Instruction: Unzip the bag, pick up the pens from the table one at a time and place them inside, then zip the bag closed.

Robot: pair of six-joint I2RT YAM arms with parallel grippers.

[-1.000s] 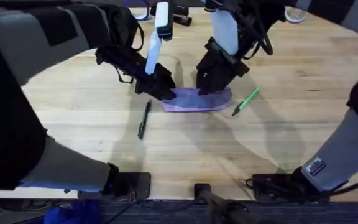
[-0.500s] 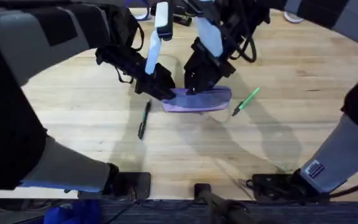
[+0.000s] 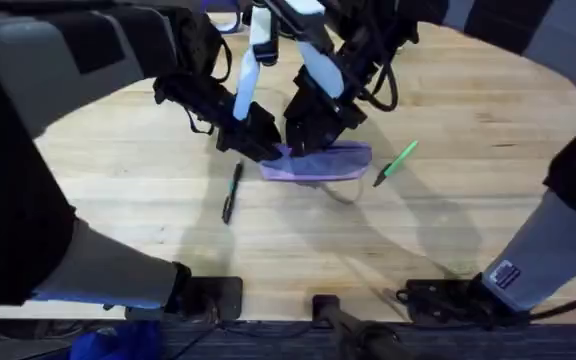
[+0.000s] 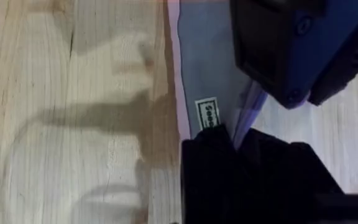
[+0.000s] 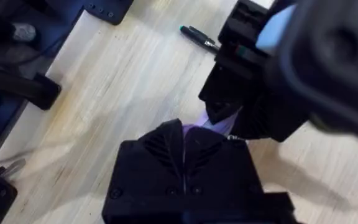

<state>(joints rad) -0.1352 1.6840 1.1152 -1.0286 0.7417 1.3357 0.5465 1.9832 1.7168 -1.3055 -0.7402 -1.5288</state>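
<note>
Wooden table (image 3: 488, 200) holds bag (image 3: 343, 160) with unreadable label (image 4: 207, 114)

The right end effector (image 5: 184, 144), fingers pressed together, pinches the lavender bag (image 5: 205, 129) beside the left end effector (image 5: 238, 115).

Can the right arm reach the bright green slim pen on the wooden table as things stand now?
Probably yes. The bright green slim pen lies uncovered on the wooden table, beside the lavender fabric pouch, but the right pincer is shut at that pouch now.
</note>
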